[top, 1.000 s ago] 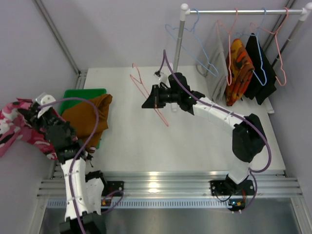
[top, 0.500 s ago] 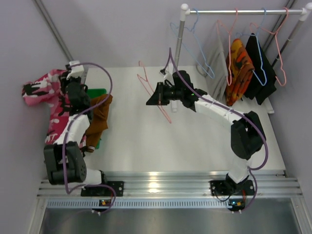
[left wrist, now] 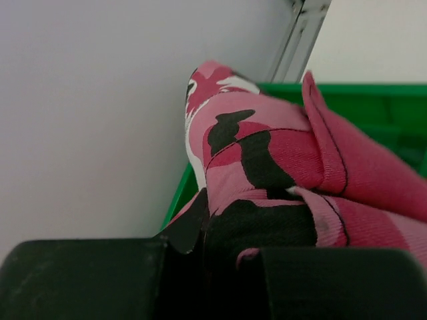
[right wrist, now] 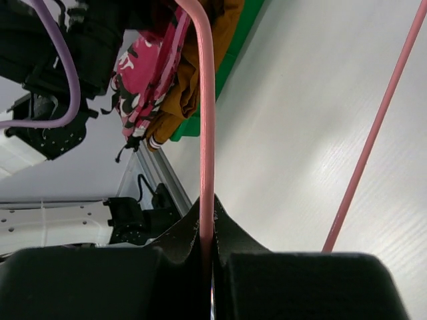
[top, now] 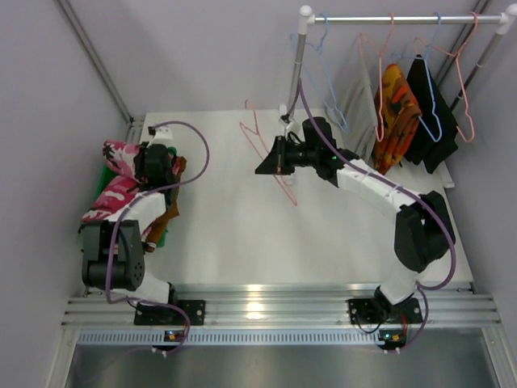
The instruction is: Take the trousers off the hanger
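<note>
Gripping the camouflage trousers (left wrist: 267, 153) between the pinched fingers of my left gripper (left wrist: 220, 267), I have them bunched over the green bin (left wrist: 373, 107) at the far left of the table (top: 323, 234). The coming move turns on this: the cloth hangs just under and left of my wrist, partly over the bin's left wall. Its long axis runs far to near along the table's left edge. I judge that letting go here may leave part of it draped over that rim.

The fabric is a soft smooth weave printed in pink, red, white and black, folded into thick rolls. The rust-brown trousers (right wrist: 200, 73) lie slumped in the same bin, plain and limp, touching the camouflage cloth.

My right gripper (right wrist: 208, 257) is clamped on the thin pink wire hanger (right wrist: 205, 133), bare of cloth and held above mid-table. The light grey trousers (top: 355, 93) hang flat from the rail (top: 404, 18) at the far right. My right arm is much the nearer to them.
</note>
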Robot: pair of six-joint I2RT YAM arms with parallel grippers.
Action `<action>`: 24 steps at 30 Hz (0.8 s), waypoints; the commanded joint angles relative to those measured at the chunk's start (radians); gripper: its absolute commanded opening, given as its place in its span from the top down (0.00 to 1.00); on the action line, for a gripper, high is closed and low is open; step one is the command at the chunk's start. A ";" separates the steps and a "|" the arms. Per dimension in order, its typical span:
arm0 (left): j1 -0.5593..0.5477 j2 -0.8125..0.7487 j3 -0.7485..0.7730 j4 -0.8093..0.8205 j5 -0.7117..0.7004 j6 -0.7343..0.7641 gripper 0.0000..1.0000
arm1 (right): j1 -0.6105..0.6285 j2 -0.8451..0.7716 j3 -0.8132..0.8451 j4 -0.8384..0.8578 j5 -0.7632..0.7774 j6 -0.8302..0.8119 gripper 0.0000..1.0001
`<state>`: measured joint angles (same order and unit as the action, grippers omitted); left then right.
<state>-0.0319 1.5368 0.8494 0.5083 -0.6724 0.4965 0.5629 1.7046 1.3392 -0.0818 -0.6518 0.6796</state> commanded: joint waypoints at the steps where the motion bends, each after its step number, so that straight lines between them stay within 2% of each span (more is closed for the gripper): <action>1: 0.003 -0.209 -0.062 -0.094 -0.093 -0.073 1.00 | -0.021 -0.103 -0.012 0.020 -0.031 -0.034 1.00; 5: -0.009 -0.367 -0.034 -0.327 -0.107 -0.088 1.00 | -0.021 -0.122 -0.026 0.037 -0.052 -0.012 1.00; 8: -0.016 -0.429 0.019 -0.474 -0.066 -0.091 1.00 | -0.021 -0.122 -0.023 0.051 -0.057 0.006 1.00; 9: -0.019 -0.435 0.051 -0.602 -0.047 -0.098 1.00 | -0.020 -0.125 -0.018 0.054 -0.057 0.011 1.00; 10: -0.020 -0.435 0.059 -0.654 -0.012 -0.102 0.98 | -0.020 -0.125 -0.017 0.054 -0.057 0.012 1.00; 12: -0.023 -0.417 0.056 -0.723 -0.009 -0.111 0.83 | -0.020 -0.129 -0.011 0.059 -0.057 0.015 1.00; 15: -0.023 -0.327 0.016 -0.818 0.016 -0.116 0.70 | -0.020 -0.135 -0.003 0.048 -0.054 -0.002 1.00; 17: -0.023 -0.268 0.011 -0.910 0.090 -0.136 0.62 | -0.020 -0.135 0.005 0.034 -0.055 -0.011 1.00; 18: -0.023 -0.226 0.013 -0.931 0.118 -0.172 0.47 | -0.020 -0.137 0.012 0.028 -0.057 -0.023 1.00; 20: -0.023 -0.202 0.036 -0.997 0.244 -0.217 0.36 | -0.021 -0.145 0.021 0.004 -0.060 -0.049 1.00; 21: -0.023 -0.199 0.049 -1.022 0.298 -0.226 0.26 | -0.021 -0.149 0.026 -0.006 -0.060 -0.058 1.00; 22: -0.023 -0.205 0.066 -1.046 0.342 -0.230 0.02 | -0.024 -0.152 0.031 -0.028 -0.060 -0.069 1.00; 24: -0.023 -0.225 0.123 -1.096 0.419 -0.251 0.01 | -0.027 -0.174 0.043 -0.050 -0.052 -0.101 1.00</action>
<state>-0.0425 1.3499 0.8959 -0.4397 -0.4831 0.3222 0.5442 1.6146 1.3170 -0.1070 -0.6907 0.6464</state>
